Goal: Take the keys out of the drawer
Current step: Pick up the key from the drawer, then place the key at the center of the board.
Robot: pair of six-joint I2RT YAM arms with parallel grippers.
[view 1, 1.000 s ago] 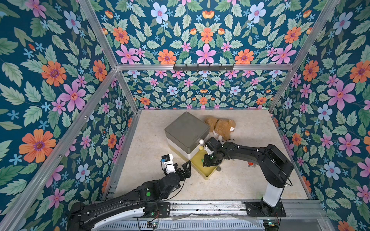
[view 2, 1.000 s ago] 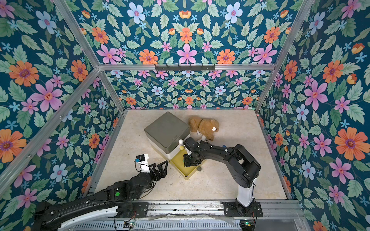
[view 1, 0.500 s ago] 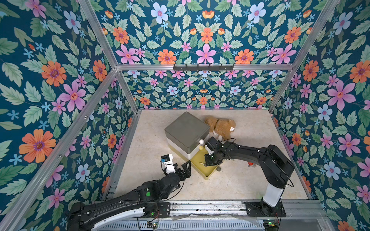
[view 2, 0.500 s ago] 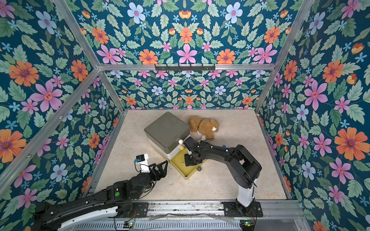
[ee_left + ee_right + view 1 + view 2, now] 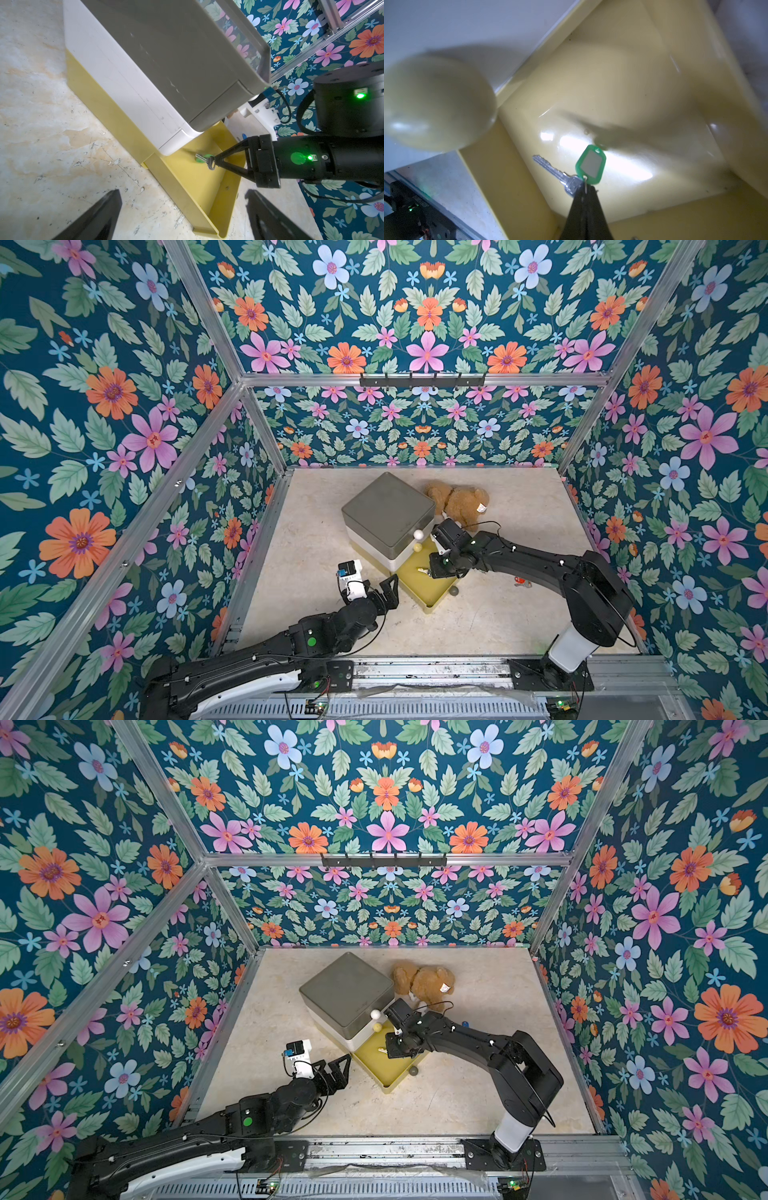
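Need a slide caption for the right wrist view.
Right gripper shut on the green-tagged key, inside the open yellow drawer.

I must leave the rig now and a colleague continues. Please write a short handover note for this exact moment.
Right gripper: shut on the green-tagged key, inside the open yellow drawer.
Left gripper: open and empty, beside the drawer, over the table.
Done: the drawer is pulled out; a red-tagged key appears to lie on the table.
Left: lift the green-tagged key out and set it down. No other key shows in the drawer's open part.
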